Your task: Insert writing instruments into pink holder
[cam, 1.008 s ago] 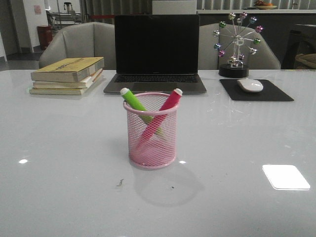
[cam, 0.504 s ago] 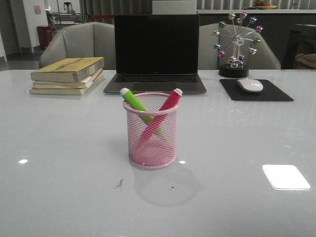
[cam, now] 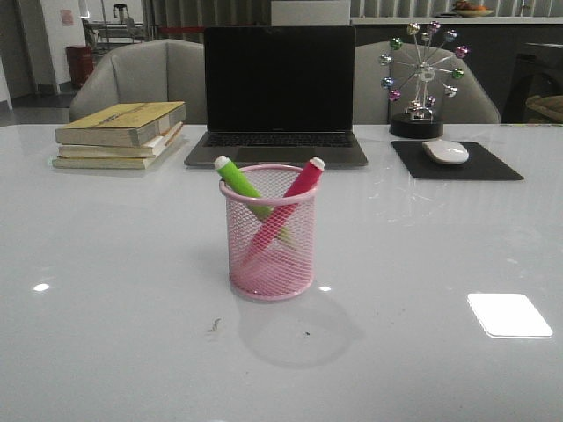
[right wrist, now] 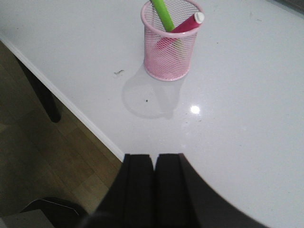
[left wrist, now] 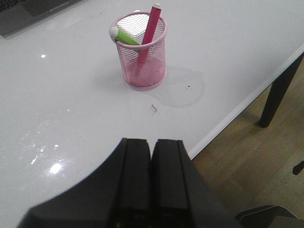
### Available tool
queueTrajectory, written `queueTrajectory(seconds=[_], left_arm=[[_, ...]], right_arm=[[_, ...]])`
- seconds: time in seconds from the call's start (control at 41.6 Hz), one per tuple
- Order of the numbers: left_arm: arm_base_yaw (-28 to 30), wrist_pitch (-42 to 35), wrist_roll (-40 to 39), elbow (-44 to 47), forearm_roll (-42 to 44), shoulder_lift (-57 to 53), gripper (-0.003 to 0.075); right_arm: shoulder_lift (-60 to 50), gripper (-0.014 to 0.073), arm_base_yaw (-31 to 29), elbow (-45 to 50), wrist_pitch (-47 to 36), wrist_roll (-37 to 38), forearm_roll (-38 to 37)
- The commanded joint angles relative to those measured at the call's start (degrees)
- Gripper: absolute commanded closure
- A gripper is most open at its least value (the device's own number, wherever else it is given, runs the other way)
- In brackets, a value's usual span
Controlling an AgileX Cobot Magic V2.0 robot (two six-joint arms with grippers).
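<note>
Markers: pink marker and green marker stand crossed inside pink holder, mid-table. Probably light, rigid, slick plastic; best gripped mid-barrel. Left gripper and right gripper pressed together, empty, well clear.

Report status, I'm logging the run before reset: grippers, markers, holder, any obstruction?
Left gripper shut, empty. Right gripper shut, empty. Green marker and pink marker both in holder, crossed, leaning on rim. Nothing in the way.
</note>
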Motion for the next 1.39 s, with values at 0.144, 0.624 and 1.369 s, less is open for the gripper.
queueTrajectory(seconds=[0.144,0.624,1.369], left_arm=[[1.1,-4.23,-0.88,-1.49,0.35,-1.1,0.0629],[27.25,-15.3,-0.88,10.48,-0.65,-22.33,0.0629],[37.32,-40.51,-0.88,30.19,-6.81,-30.42,0.0629]], right_arm=[[-0.01,0.0566,-0.07,-1.59,-3.9,-0.31,-0.22],[-0.01,0.0566,-0.07,-1.59,-3.9,-0.31,-0.22],[-0.01,0.0566,-0.07,-1.59,-3.9,-0.31,-0.22]])
